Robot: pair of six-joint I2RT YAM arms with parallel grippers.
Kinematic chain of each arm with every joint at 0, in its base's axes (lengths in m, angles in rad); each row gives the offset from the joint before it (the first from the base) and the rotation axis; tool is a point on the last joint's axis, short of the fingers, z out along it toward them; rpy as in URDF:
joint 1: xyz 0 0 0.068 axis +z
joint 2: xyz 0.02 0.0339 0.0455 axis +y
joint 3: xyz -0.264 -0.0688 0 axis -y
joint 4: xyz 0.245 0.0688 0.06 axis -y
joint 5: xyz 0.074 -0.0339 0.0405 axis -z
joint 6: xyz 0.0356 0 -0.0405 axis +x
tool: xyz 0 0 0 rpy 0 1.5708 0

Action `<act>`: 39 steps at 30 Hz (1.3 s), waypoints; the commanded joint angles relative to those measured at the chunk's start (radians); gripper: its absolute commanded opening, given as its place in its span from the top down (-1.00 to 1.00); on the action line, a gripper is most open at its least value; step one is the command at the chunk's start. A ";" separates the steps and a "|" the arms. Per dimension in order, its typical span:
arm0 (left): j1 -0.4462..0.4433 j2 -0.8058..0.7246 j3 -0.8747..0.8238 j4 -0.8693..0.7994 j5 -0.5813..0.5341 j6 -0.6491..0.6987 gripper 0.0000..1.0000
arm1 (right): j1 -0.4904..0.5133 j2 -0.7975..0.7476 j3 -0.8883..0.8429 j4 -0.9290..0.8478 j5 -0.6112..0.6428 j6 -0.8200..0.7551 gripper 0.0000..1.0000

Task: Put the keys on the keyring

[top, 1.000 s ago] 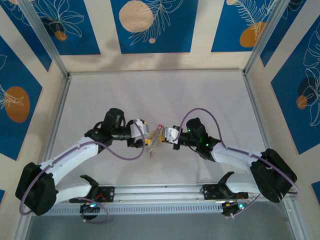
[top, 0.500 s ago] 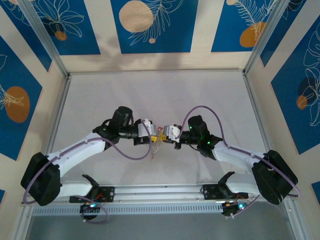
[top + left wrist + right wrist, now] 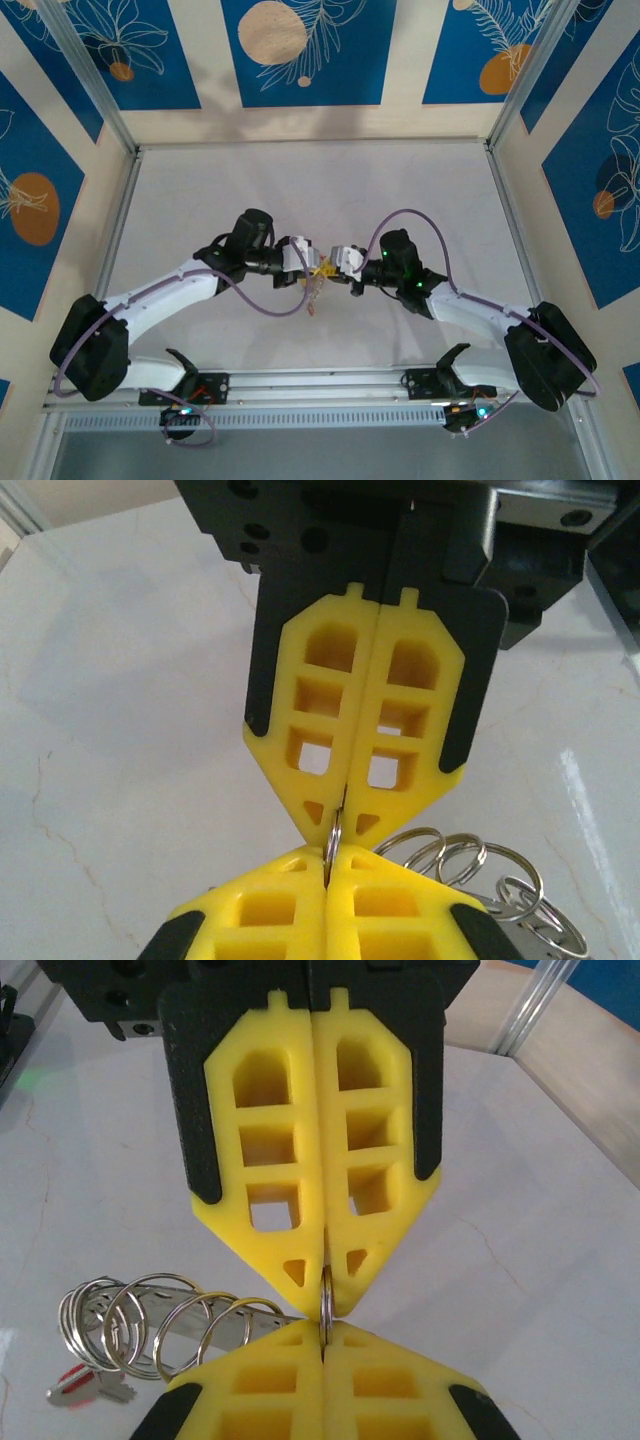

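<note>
Above the table's (image 3: 200, 200) middle, our left gripper (image 3: 314, 267) and right gripper (image 3: 333, 266) meet tip to tip. Both are clamped narrow on the keyring (image 3: 326, 1305). Just beside it, small silver rings (image 3: 150, 1320) carry the keys (image 3: 95, 1390).

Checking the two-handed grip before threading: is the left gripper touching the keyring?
Touching. In the right wrist view, the left gripper is shut, and the edge-on keyring runs up into the seam between its yellow fingertips, pinched there with no gap.
</note>
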 commanded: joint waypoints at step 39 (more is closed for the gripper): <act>0.013 -0.060 -0.011 0.243 0.207 -0.204 1.00 | -0.072 -0.072 -0.097 0.341 -0.161 0.349 0.75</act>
